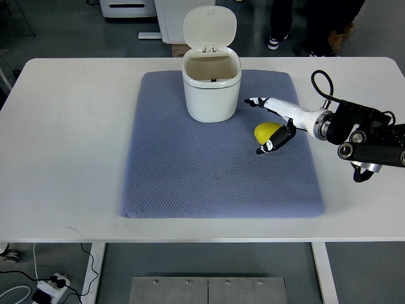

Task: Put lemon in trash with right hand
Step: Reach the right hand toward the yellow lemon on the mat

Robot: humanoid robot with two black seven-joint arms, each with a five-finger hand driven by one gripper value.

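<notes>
The white tabletop (69, 158) carries a blue mat (190, 177); the open trash bin (211, 88) stands at its far middle; my right hand (273, 123) reaches in from the right, fingers (269, 145) spread around the lemon (267, 132) without closing; the lemon lies just right of the bin.

I have a single top view, looking steeply down from the robot's side, far enough back to take in the whole white rectangular tabletop (69, 158) and some floor beyond.
</notes>
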